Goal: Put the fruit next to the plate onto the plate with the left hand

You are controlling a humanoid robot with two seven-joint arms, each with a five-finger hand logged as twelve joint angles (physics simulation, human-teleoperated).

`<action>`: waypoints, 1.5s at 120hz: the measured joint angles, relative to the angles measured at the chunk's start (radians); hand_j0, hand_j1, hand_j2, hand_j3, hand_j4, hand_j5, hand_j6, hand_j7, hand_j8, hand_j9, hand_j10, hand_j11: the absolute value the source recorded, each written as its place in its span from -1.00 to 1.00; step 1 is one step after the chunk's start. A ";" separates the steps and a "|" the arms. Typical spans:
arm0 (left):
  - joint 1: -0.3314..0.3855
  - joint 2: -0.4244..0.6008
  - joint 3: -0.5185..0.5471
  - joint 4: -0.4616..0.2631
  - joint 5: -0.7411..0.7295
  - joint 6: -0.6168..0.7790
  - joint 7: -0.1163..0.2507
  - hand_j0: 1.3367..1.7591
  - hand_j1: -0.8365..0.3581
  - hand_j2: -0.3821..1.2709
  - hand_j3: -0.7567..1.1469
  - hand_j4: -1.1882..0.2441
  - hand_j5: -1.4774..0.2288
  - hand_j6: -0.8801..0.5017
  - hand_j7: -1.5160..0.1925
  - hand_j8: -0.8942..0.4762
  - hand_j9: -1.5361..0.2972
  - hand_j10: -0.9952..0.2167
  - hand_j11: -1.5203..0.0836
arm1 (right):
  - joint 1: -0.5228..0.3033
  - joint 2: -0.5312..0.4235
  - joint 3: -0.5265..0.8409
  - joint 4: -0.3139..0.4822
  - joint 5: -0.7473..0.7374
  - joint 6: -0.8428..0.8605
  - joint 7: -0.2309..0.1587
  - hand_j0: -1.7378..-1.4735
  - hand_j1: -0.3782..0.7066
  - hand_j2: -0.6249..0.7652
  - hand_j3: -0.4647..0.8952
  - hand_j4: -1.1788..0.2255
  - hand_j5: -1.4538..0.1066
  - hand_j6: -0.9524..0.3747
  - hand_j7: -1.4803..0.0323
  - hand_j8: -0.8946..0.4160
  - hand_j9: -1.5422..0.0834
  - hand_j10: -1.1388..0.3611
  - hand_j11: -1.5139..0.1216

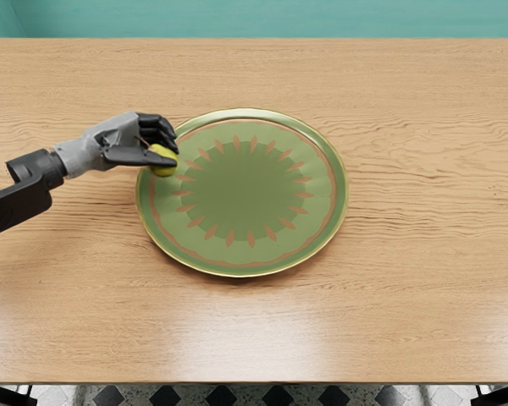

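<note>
One view: the head view is looking down at a slant on the table (406, 304), and every line below is coming from it.
Left arm: the left arm (30, 182) is coming in over the table's left edge, dark at the forearm and grey toward the wrist, and is stretching toward the plate's left side.
Left hand: the left hand (135, 142) is hovering at the plate's left rim, the side facing the table's left edge. Its dark fingers (161, 128) are curling down and closing around the fruit, with one dark digit pressing in from the near side.
Fruit: the fruit (163, 160), small, round and yellow-green, is sitting in the hand's grasp right at the plate's left rim, partly over the rim and partly over the green inside. Whether it is touching the plate or hanging just above it is not showing.
Plate: the plate (322, 145), round and green with a gold rim and a ring of salmon points around a darker centre, is lying flat around the middle of the table. It is sitting a little toward the left edge and well apart from all four edges.
Table: the wooden surface is running across the whole view, its far edge meeting a teal wall (254, 17) and its near edge giving way to a strip of chequered floor (195, 396).
</note>
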 joint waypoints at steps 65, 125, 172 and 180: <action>0.034 -0.061 0.003 0.008 -0.001 0.002 0.018 0.51 -0.29 -0.26 -0.21 -0.31 -0.32 -0.73 -0.28 -0.53 -0.32 -0.22 -0.24 | 0.000 0.000 0.000 0.000 0.000 0.000 0.000 -0.40 -0.95 -0.10 -0.32 0.68 0.86 0.44 0.96 0.37 0.90 0.52 0.85; 0.064 -0.067 0.004 0.021 -0.015 0.003 0.027 0.52 -0.07 -0.35 -0.21 -0.08 -0.08 -0.49 -0.03 -0.44 -0.08 -0.16 0.03 | 0.000 0.000 0.000 0.000 0.000 0.000 0.000 -0.40 -0.95 -0.10 -0.32 0.68 0.86 0.44 0.96 0.37 0.90 0.52 0.85; 0.009 -0.067 0.003 0.019 -0.030 0.002 0.027 0.52 0.44 -0.46 -0.21 0.27 0.31 -0.13 0.35 -0.09 0.28 0.20 0.45 | 0.000 0.000 0.000 0.000 0.000 0.000 0.000 -0.40 -0.95 -0.10 -0.32 0.68 0.86 0.44 0.96 0.37 0.90 0.52 0.85; -0.010 -0.067 0.003 0.016 -0.030 0.001 0.027 0.52 0.53 -0.47 -0.21 0.34 0.38 -0.06 0.42 -0.03 0.35 0.27 0.52 | 0.000 0.000 0.000 0.000 0.000 0.000 0.000 -0.40 -0.95 -0.10 -0.32 0.68 0.86 0.44 0.96 0.37 0.90 0.52 0.85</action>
